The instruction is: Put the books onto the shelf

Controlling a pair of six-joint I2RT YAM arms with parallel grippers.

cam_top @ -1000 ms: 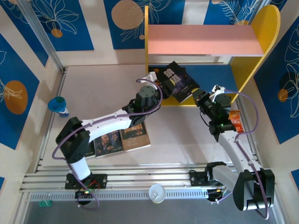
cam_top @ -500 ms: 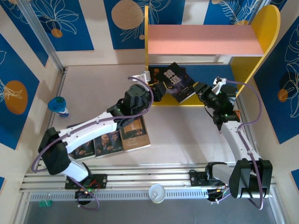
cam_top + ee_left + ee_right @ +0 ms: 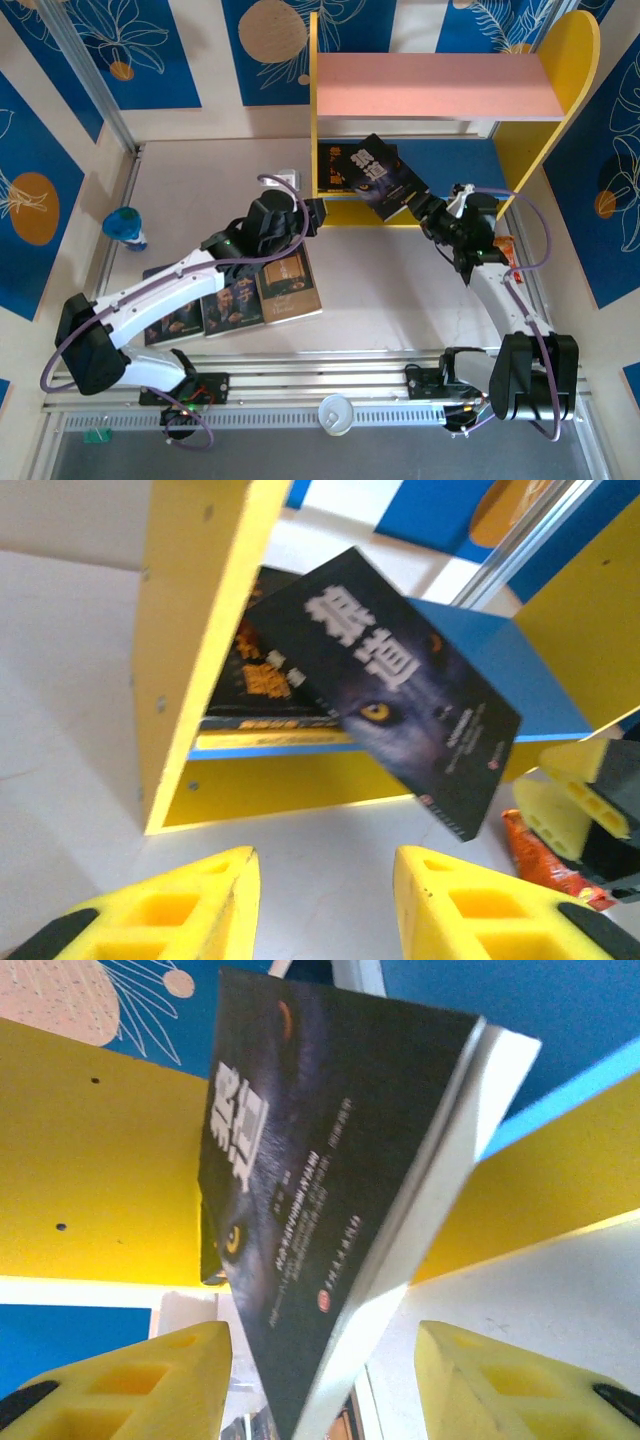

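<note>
The shelf (image 3: 560,70) has yellow sides, a pink upper board and a blue lower board (image 3: 500,670). On the lower board the wolf-face book (image 3: 382,175) leans tilted over another dark book (image 3: 255,675). Its near corner sticks out past the shelf's front edge. My right gripper (image 3: 431,212) is open around that corner (image 3: 300,1260), with a gap on both sides. My left gripper (image 3: 318,212) is open over bare table (image 3: 325,865), just in front of the shelf's left side. Three more books (image 3: 232,305) lie flat on the table beneath the left arm.
An orange snack packet (image 3: 505,250) lies by the shelf's right foot, beside the right arm. A blue-topped bottle (image 3: 125,228) stands at the left wall. A white cup (image 3: 335,413) sits on the front rail. Patterned walls close in three sides.
My right gripper has opened and let go of the wolf-face book, which stays leaning on the lower board. The left gripper has drawn back from the shelf toward the left.
</note>
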